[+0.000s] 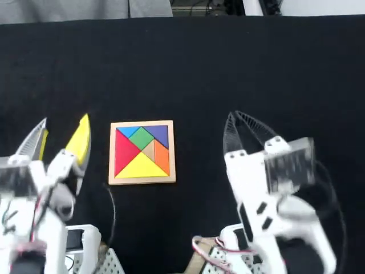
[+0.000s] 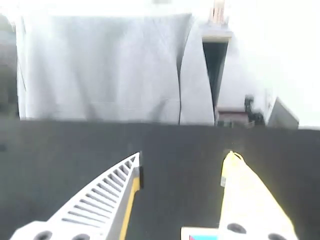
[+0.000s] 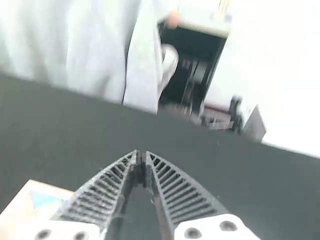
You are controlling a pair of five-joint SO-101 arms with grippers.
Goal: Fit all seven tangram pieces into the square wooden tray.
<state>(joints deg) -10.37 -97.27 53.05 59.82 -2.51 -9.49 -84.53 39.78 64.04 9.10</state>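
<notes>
1. The left fingers [image 1: 80,140] [image 2: 245,195] are released and partly open, with nothing between them. One is pale and ribbed, the other yellow. They sit at the near left of the bench [image 1: 182,68], tips pointing toward its far edge.
2. Bare black bench shows between the two tips and runs ahead of them to the far edge.
3. The yellow finger is near the tray's left rim, with a narrow strip of bench showing between them.
4. The tray [image 1: 112,154] [image 2: 192,232] [image 3: 17,207] lies flat, left of centre and between the two arms, its sides square with the bench edges.
5. All seven pieces lie inside it and fill the square up to the rim:
   - the red triangle [image 1: 125,151] along the left side
   - the yellow triangle [image 1: 141,167] along the near side
   - the light blue [image 1: 128,131], green [image 1: 141,138], dark blue [image 1: 161,134], tan [image 1: 149,151] and orange [image 1: 162,157] pieces across the top and right
6. Open bench surrounds the tray, with a deep stretch beyond it and a wide gap on its right side.
7. The right fingers [image 1: 234,116] [image 3: 141,156] are clenched, tips meeting on nothing. They are well apart from the tray and point toward the far edge.
8. Beyond them the bench lies open to its right edge.
</notes>
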